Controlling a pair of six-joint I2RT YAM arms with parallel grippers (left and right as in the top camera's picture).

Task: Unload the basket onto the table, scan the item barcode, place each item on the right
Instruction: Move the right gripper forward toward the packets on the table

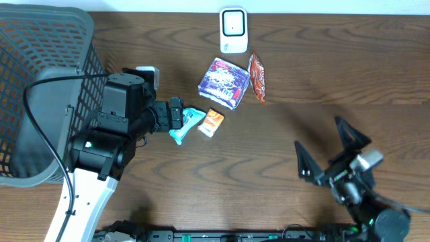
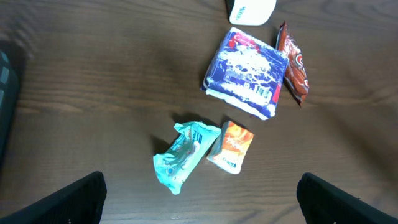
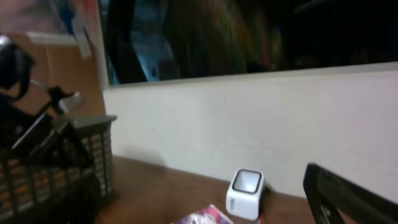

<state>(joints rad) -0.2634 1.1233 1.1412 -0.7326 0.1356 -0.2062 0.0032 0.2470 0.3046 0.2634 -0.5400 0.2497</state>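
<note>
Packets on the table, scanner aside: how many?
4. Teal packet and small orange packet side by side near the left arm; blue pack beyond them; red-brown packet beside its right edge. The arm may hide more.

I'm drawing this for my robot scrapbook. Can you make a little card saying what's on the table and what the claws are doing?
Scanner: white scanner, at the far edge
Packets: blue packet, red-brown packet, teal packet, orange packet
Basket: grey basket, beside the left arm
Left claw: open, by the teal packet, holding nothing
Right claw: open, empty, away from the packets
</note>
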